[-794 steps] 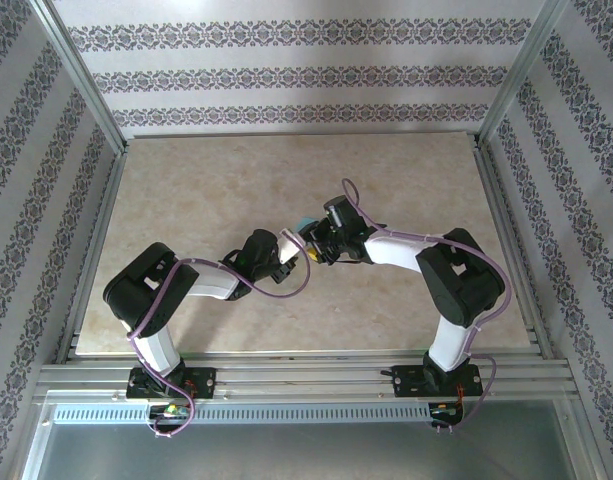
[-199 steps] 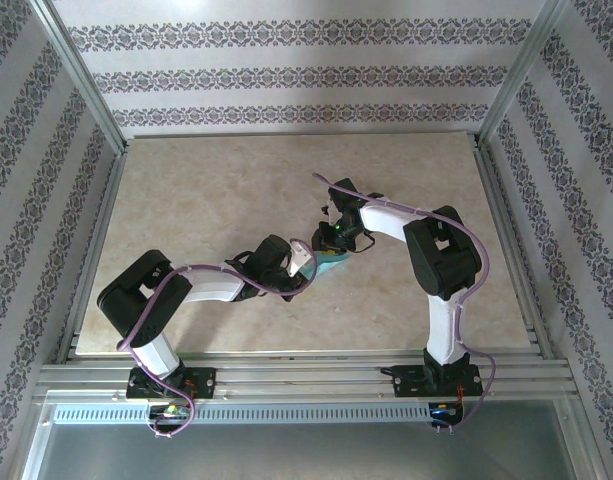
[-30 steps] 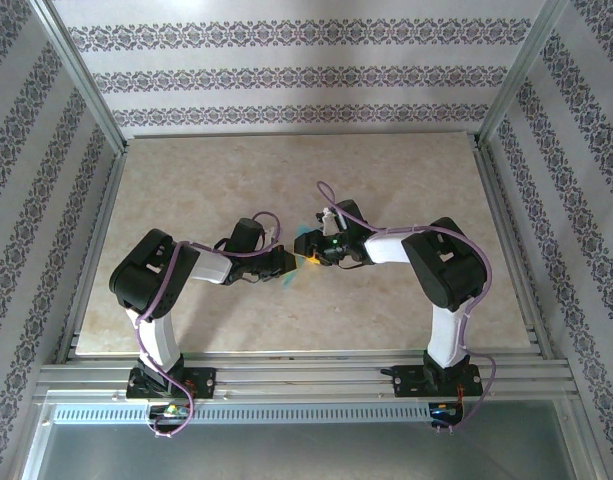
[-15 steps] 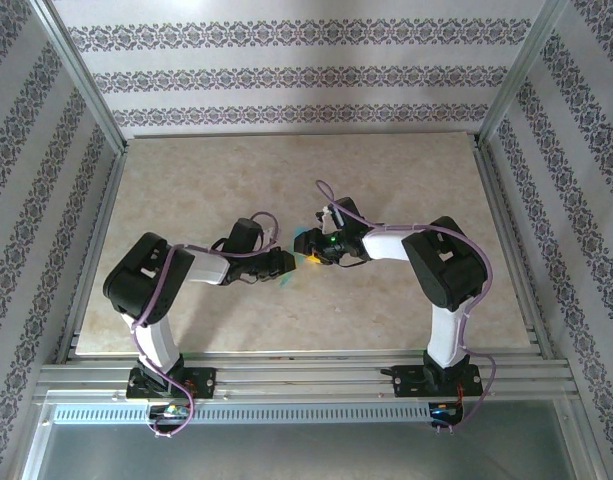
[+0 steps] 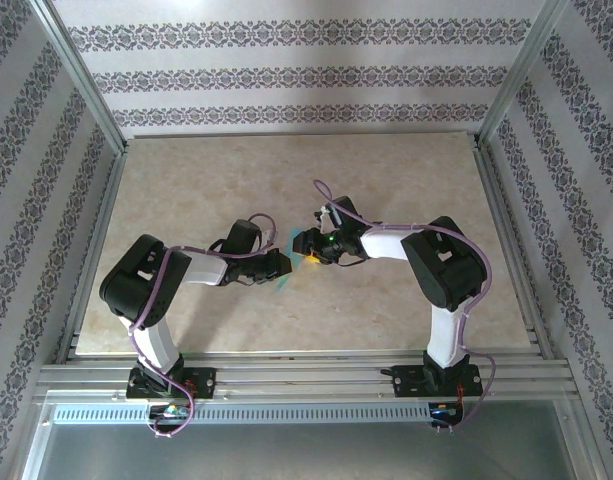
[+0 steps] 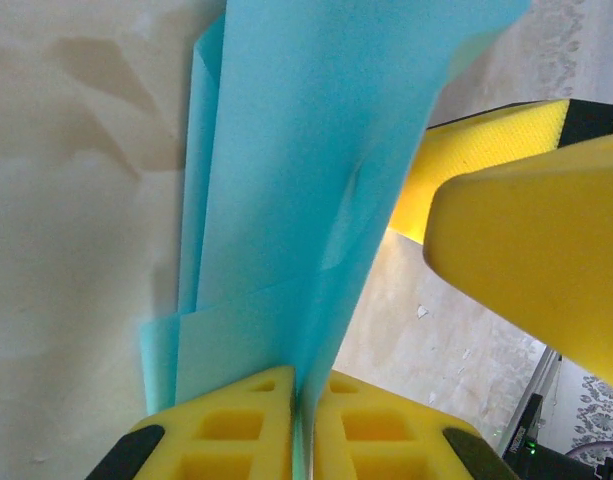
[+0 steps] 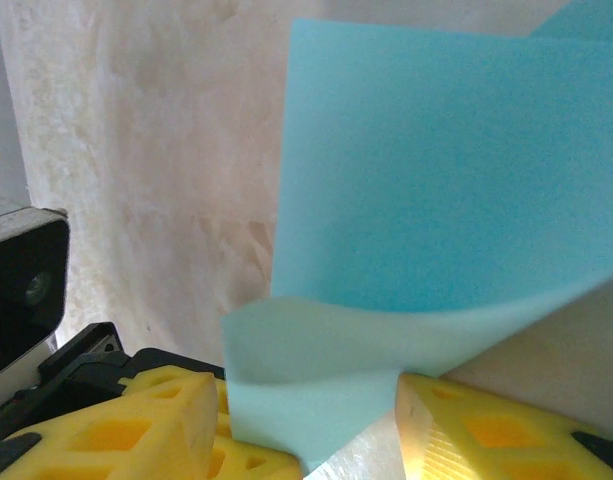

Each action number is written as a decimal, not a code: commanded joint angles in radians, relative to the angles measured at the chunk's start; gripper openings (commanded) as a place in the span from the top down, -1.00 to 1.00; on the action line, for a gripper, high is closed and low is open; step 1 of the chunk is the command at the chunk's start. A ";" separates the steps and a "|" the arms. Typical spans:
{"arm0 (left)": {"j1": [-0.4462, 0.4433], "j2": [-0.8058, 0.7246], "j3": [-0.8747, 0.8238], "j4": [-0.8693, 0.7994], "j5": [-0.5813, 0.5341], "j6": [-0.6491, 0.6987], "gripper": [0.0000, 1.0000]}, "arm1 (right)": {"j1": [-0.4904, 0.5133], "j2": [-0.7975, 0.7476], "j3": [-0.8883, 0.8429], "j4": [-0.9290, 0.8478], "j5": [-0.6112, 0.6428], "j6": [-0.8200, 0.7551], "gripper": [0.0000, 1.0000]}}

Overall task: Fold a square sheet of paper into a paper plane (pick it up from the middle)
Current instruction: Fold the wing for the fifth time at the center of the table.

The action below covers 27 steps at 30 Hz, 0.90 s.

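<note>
Turquoise-blue paper, thin and unmarked: the square sheet of paper (image 6: 296, 150) is already folded into overlapping layers and is held up off the middle of the table (image 5: 186, 180), well away from all four table edges, between the two arms.

The left gripper (image 6: 301, 395) is clenched on the sheet's lower end, its yellow pads (image 6: 236, 410) pressed together with only the paper's thickness between them. The right gripper (image 7: 311, 390) stands with its jaws apart, a loose curl of the sheet lying in the gap; whether either finger bears on that curl cannot be told.

Handling, as a judgement: the sheet is very light and limp, bends under its own weight, and will crease wherever it is pinched. A stray squeeze would probably leave an unwanted fold. It is best taken along an existing crease, where the doubled layers give some stiffness, and close to the middle of its length so that neither end droops.

Hard to make out: the overhead view shows only slivers of turquoise between the gripper bodies. The sheet's far end is cut off in both wrist views, so the number of folds and its full outline stay uncertain.
</note>
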State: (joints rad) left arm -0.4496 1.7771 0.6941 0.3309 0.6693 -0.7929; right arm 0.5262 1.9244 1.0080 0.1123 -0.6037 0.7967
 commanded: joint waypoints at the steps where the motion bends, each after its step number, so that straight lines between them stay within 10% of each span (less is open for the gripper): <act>1: 0.015 0.025 -0.008 -0.087 -0.037 0.010 0.73 | -0.005 -0.046 -0.024 0.073 -0.034 -0.050 -0.05; 27: 0.015 0.048 -0.005 -0.059 -0.030 0.003 0.77 | 0.041 0.071 0.059 0.014 -0.038 -0.053 -0.05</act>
State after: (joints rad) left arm -0.4492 1.7813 0.6941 0.3305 0.6674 -0.7937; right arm 0.5545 1.9629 1.0393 0.1490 -0.6525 0.7559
